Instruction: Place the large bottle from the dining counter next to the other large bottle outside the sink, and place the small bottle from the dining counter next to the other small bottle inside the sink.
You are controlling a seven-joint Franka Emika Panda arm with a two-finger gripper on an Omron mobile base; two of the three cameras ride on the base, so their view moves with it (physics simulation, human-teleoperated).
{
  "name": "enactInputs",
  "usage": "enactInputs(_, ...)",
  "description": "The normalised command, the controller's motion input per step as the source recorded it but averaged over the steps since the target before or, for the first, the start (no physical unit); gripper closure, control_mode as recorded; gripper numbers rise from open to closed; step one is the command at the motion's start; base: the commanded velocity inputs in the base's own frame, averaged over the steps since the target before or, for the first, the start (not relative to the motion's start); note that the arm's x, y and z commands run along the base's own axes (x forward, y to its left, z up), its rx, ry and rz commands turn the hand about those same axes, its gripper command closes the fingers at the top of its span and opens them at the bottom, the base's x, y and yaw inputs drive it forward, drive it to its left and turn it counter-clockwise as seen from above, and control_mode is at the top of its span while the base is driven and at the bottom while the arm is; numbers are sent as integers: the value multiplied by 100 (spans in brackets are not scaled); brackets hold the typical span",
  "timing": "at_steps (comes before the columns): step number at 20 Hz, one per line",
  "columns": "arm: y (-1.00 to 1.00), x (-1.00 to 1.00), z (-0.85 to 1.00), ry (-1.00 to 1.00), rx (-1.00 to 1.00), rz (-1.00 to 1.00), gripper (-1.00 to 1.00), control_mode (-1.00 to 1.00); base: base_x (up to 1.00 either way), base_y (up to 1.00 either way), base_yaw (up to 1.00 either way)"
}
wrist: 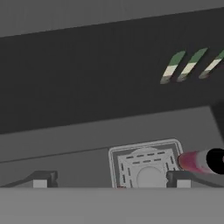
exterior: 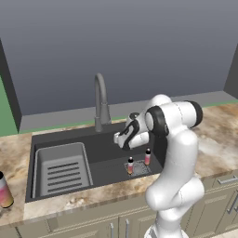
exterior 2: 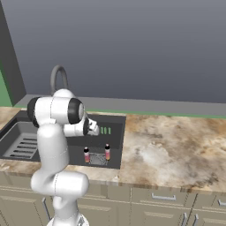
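the jaws [wrist: 111, 179] stand spread wide and hold nothing, above the square drain [wrist: 145, 165] in the sink [exterior: 51, 135]. two small bottles [exterior: 130, 165] [exterior: 148, 157] stand upright by the drain. a large bottle [exterior: 4, 190] stands on the desk [exterior: 14, 151] left of the sink.

1. Left base view: from behind and left of the arm, looks forward and down at the sink [exterior: 93, 158] and table [exterior: 218, 135], mid distance.
2. Right base view: from behind and right, same downward tilt, sink [exterior 2: 112, 132] pushed left, more table [exterior 2: 172, 141] to the right.
3. Both share the sink's drain [exterior: 138, 168] end.
4. Hand view: very near, looks along the end effector [wrist: 111, 180] onto the drain [wrist: 146, 168] and basin wall.
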Motion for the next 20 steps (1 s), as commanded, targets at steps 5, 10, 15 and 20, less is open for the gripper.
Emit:
enactInputs(5, -52, 0, 7, 0, 0, 0, -100, -100, 0, 0, 0)
enactInputs(10, -45, 1, 36, -1, 3, 0, -100, -100, 0, 0, 0)
enactInputs(15, -27, 1, 63, -1, 7, 0, -100, -100, 0, 0, 0)
enactInputs(20, -26, 0, 60, -4, 9, -3, -100, -100, 0, 0, 0)
